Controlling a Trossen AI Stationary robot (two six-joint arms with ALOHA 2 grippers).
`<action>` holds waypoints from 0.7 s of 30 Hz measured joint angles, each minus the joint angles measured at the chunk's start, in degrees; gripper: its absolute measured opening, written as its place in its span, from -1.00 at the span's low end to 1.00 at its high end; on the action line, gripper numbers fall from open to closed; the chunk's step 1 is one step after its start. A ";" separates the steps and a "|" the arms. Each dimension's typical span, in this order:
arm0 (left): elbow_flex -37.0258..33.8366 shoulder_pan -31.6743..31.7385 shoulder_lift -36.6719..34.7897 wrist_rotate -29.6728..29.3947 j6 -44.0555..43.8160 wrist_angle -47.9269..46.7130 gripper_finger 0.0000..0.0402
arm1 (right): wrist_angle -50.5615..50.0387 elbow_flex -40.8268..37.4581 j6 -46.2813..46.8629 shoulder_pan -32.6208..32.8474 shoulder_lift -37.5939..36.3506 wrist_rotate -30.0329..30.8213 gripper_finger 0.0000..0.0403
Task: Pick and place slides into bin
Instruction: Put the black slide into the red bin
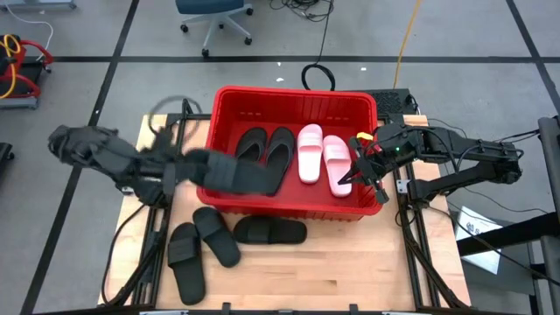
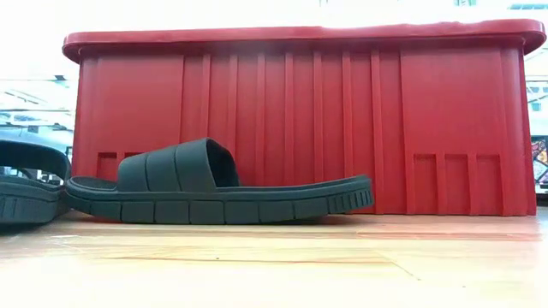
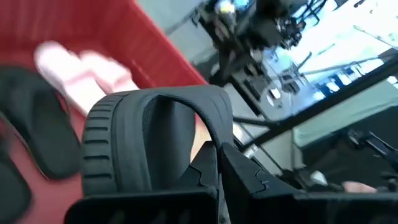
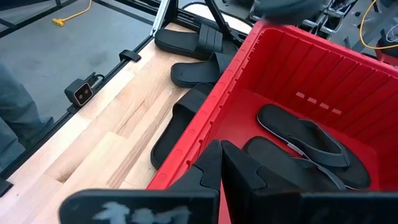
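- The left tool (image 1: 229, 173) is clamped on a black slide (image 1: 243, 178), which it holds over the near-left part of the red bin (image 1: 293, 96). In the left wrist view, the slide's ribbed strap (image 3: 155, 140) arches directly ahead of the closed fingers.
- Inside the bin, a black pair (image 1: 267, 150) lies side by side, with a pale pink pair (image 1: 322, 158) to its right.
- The right tool (image 1: 361, 170) is shut and empty, and sits over the bin's right end, just beside the pink pair.
- On the wooden surface (image 1: 350, 262) in front of the bin lie three more black slides: one (image 1: 269, 231) just in front of the bin's near wall, and two (image 1: 199, 249) to its left, near each other.
- The low view shows the slide (image 2: 214, 190) lying flat in front of the bin's ribbed wall (image 2: 342, 128).
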 joint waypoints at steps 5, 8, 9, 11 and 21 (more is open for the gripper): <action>6.01 6.09 0.04 1.66 7.57 -6.82 -1.00 | -0.02 0.00 0.00 0.00 0.00 0.00 -1.00; 9.00 9.72 0.04 3.23 11.53 -10.71 -1.00 | -0.02 0.00 0.00 0.00 0.00 0.00 -1.00; 9.73 11.10 0.02 3.73 12.87 -12.07 -1.00 | -0.02 0.00 0.00 0.00 0.00 0.00 -1.00; 11.11 13.74 0.08 5.19 15.81 -14.58 -1.00 | -0.02 0.00 0.00 0.00 0.00 0.00 -1.00; 12.52 25.34 0.94 11.29 38.58 -18.41 -1.00 | 2.38 0.00 0.22 0.00 0.00 -0.02 -1.00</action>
